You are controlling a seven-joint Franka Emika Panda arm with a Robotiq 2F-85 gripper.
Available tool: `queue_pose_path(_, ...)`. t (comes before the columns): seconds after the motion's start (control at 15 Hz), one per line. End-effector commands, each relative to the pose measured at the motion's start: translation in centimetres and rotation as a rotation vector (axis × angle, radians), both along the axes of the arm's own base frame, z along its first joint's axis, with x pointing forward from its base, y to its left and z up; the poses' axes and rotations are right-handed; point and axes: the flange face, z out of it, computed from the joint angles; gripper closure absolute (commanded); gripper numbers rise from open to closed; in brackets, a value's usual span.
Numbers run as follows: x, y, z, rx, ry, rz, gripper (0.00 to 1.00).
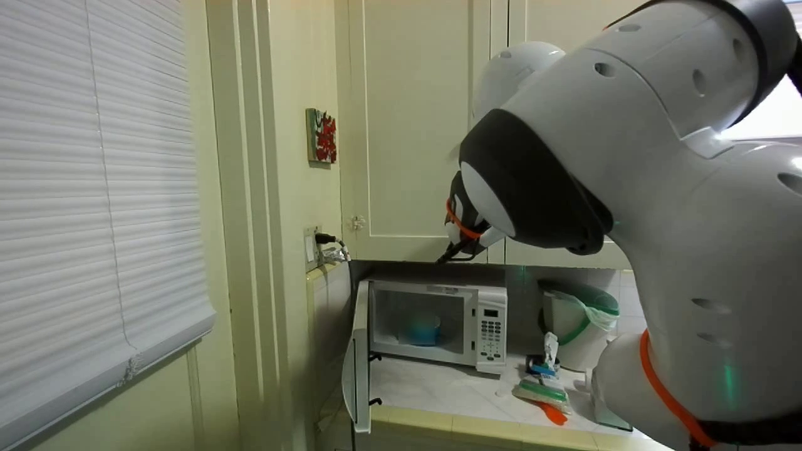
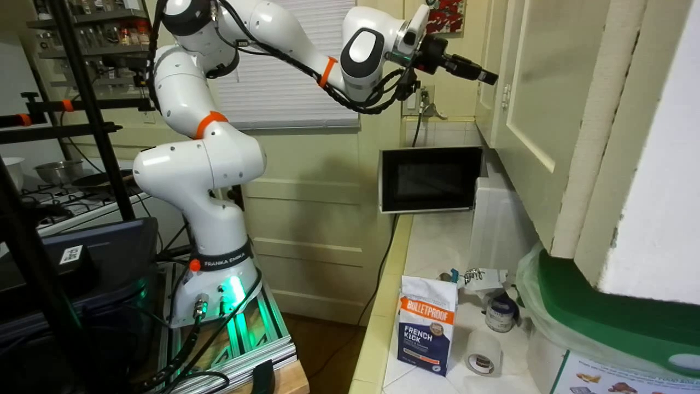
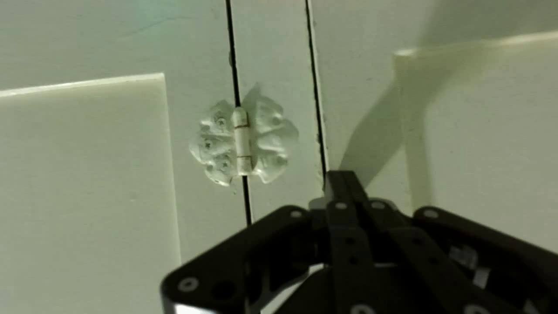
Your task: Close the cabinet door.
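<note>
The cabinet door point(image 1: 413, 125) is the tall cream panelled door above the microwave; it also shows at the far end in an exterior view point(image 2: 485, 109) and on the right in the wrist view point(image 3: 488, 131). It looks flush or nearly flush with its frame, with a thin dark gap along its free edge. My gripper point(image 3: 346, 174) is shut and empty, its fingertips at that edge. In both exterior views the gripper point(image 1: 442, 259) point(image 2: 489, 78) is at the door's face; I cannot tell whether it touches.
A similar cream door point(image 2: 547, 82) with a painted hinge point(image 3: 242, 144) is beside it. Below, the white microwave point(image 1: 489, 332) has its door point(image 2: 429, 180) swung open. A green-lidded bin point(image 1: 576, 326), a coffee bag point(image 2: 426, 325) and a tape roll point(image 2: 483, 353) stand on the counter.
</note>
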Motion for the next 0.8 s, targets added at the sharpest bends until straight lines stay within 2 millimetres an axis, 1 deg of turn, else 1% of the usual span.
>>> queue_pose_path(0.0,1.1,-0.7,-0.4,0.012,-0.033,0.009,1.00)
queue_pose_path(0.33,0.4,0.8,-0.4,0.048,-0.069,0.035,1.00)
queue_pose_path(0.73,-0.7,4.0,-0.2,0.105,-0.088,0.089,1.00)
